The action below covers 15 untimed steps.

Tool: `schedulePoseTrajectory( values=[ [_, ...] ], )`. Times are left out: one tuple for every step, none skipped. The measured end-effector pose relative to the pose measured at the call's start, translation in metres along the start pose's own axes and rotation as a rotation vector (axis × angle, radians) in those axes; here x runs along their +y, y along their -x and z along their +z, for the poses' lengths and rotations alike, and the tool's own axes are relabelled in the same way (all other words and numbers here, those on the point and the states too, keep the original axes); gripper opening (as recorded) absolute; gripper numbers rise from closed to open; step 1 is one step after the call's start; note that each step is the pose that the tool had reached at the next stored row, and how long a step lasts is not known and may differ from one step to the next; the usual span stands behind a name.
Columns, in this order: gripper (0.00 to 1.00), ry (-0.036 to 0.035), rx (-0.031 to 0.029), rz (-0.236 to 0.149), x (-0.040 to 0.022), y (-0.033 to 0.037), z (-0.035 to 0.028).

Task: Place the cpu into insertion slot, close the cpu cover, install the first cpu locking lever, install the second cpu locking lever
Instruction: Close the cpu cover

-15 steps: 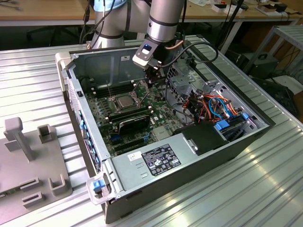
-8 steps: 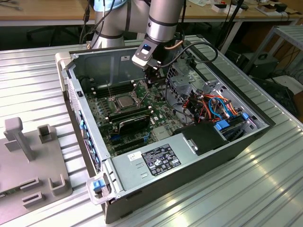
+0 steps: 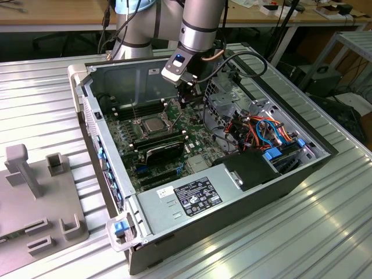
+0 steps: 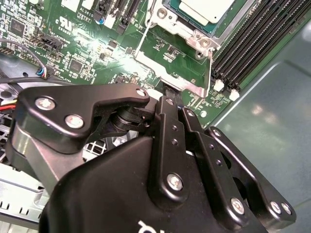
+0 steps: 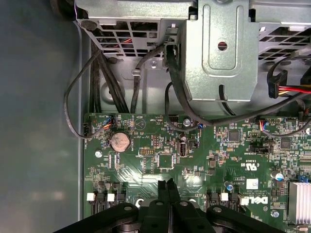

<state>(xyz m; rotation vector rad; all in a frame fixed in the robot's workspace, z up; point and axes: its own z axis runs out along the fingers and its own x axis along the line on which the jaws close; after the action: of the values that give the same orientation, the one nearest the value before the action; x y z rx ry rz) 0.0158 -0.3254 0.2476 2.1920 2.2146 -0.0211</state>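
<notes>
Already the cpu (image 4: 209, 8) sits flat in the insertion slot (image 4: 182, 30), its pale metal top level within the metal rim, so we judge the first step done; the cpu cover (image 4: 189, 85) is not yet down, for in the second wrist view its thin grey frame stands swung away from the socket, with green board showing through its window; a locking lever (image 4: 141, 41) rises beside it as a thin wire, unlatched.

We take closing the cover to be the step in hand; the gripper (image 4: 168, 93) has its tips right at the cover's free edge, and in the first wrist view its fingers (image 5: 163, 191) lie together with barely a seam between them. To our mind this step calls for a gentle push that tips the frame over onto the chip without sliding off its narrow edge or catching the lever.

In the exterior view the gripper (image 3: 186, 104) hangs just beside the socket, on the exterior view's right of it, inside the open computer case (image 3: 125, 81).

Much is hard to settle; the gripper's own black body covers the spot where tips meet cover, so we cannot tell whether they touch it, nip it or hover just apart; the socket's pins lie hidden under the chip; part of the cpu is cut off at the picture's border; which of the two levers that wire is, we cannot say.
</notes>
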Motion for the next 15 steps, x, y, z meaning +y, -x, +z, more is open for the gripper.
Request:
schedulePoseTrajectory(
  values=[
    [0.11, 0.0000, 0.0000, 0.000, -0.0003, 0.0000, 0.0000],
    [0.11, 0.0000, 0.0000, 0.000, -0.0006, 0.0000, 0.0000],
    [0.11, 0.0001, 0.0001, 0.000, -0.0007, 0.0000, 0.0000],
    [0.11, 0.0000, 0.0000, 0.000, -0.0010, 0.0000, 0.0000],
    [0.11, 0.0000, 0.0001, 0.000, -0.0012, 0.0000, 0.0000],
    [0.11, 0.0000, 0.0000, 0.000, -0.0014, 0.0000, 0.0000],
    [0.11, 0.0001, 0.0000, 0.000, -0.0015, 0.0000, 0.0000],
    [0.11, 0.0000, 0.0000, 0.000, -0.0017, 0.0000, 0.0000],
    [0.11, 0.0000, 0.0000, 0.000, -0.0021, 0.0000, 0.0000],
    [0.11, 0.0000, 0.0000, 0.000, -0.0023, 0.0000, 0.0000],
    [0.11, 0.0000, 0.0000, 0.000, -0.0025, 0.0000, 0.0000],
    [0.11, 0.0000, 0.0000, 0.000, -0.0027, 0.0000, 0.0000],
    [0.11, 0.0000, 0.0000, 0.000, -0.0029, 0.0000, 0.0000],
    [0.11, 0.0000, 0.0001, 0.000, -0.0031, 0.0000, 0.0000],
    [0.11, 0.0000, 0.0000, 0.000, -0.0032, 0.0000, 0.0000]
  ],
)
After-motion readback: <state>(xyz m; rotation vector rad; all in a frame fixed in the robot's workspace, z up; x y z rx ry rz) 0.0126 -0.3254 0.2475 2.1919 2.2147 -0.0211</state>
